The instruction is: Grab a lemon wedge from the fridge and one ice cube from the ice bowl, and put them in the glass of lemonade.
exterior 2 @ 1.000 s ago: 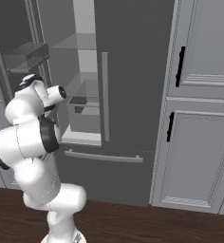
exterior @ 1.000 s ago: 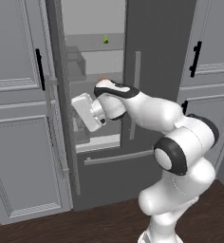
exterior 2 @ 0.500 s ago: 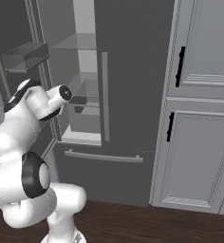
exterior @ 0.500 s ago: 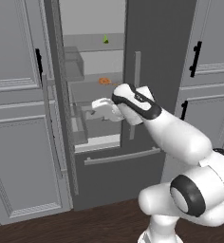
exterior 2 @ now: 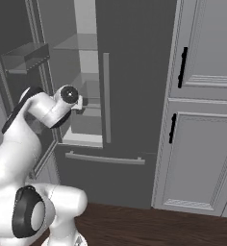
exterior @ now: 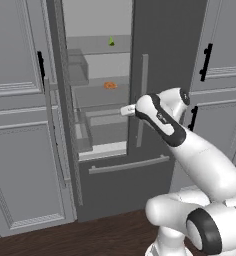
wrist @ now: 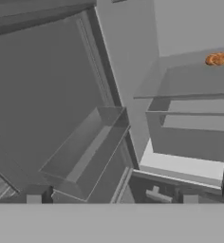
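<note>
With the pincer (exterior: 126,109) low at the fridge (exterior: 155,60) opening, grip state unclear, reaching up for the lemon wedge (exterior: 111,41) risks clipping a glass shelf (exterior: 97,90).

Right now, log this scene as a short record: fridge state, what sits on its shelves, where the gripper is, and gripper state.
fridge: left door swung open, right door shut, bottom drawer closed
lemon wedge: on an upper shelf, toward the back
orange item: flat, on the shelf one level below the wedge
gripper: at the open fridge front, above the level of the orange item's shelf, well below the wedge
gripper state: cannot tell; nothing seen in it
door bin: on the inside of the open left door
</note>
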Robot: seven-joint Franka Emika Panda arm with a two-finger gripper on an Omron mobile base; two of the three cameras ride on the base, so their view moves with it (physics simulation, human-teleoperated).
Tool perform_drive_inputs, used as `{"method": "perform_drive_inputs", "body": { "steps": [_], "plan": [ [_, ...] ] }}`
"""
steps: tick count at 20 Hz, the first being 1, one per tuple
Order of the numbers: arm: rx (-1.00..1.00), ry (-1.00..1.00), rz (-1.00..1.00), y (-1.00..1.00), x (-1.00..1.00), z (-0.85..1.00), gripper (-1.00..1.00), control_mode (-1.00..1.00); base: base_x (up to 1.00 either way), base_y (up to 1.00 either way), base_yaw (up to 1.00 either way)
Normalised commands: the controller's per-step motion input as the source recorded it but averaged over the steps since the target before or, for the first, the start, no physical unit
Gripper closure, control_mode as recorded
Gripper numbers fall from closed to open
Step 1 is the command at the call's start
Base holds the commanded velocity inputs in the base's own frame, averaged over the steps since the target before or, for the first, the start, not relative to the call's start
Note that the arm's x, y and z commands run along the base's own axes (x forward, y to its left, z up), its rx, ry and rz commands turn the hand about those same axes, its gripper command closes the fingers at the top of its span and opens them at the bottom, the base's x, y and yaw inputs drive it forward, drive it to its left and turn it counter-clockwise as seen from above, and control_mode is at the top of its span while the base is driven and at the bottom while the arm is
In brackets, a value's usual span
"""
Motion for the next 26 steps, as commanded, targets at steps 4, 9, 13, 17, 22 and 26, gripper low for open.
{"method": "perform_drive_inputs", "body": {
  "steps": [4, 9, 13, 17, 22, 26],
  "plan": [
    [-0.23, -0.03, -0.26, -1.0, 0.05, 0.35, -1.0, -1.0, 0.0, 0.0, 0.0],
    [-0.14, 0.0, -0.34, -1.0, 0.19, 0.15, -1.0, -1.0, 0.0, 0.0, 0.0],
    [-0.09, 0.0, -0.23, -0.85, 0.44, 0.0, -1.0, -1.0, 0.0, 0.0, 0.0],
    [-0.06, 0.08, -0.07, -0.1, 0.64, -0.03, -1.0, -1.0, 0.0, 0.0, 0.0],
    [-0.01, -0.02, 0.0, 0.0, 0.78, 0.0, -1.0, -1.0, 0.0, 0.0, 0.0],
    [0.02, -0.07, 0.03, -0.05, 0.82, 0.0, -1.0, -1.0, 0.0, 0.0, 0.0]
  ]
}}
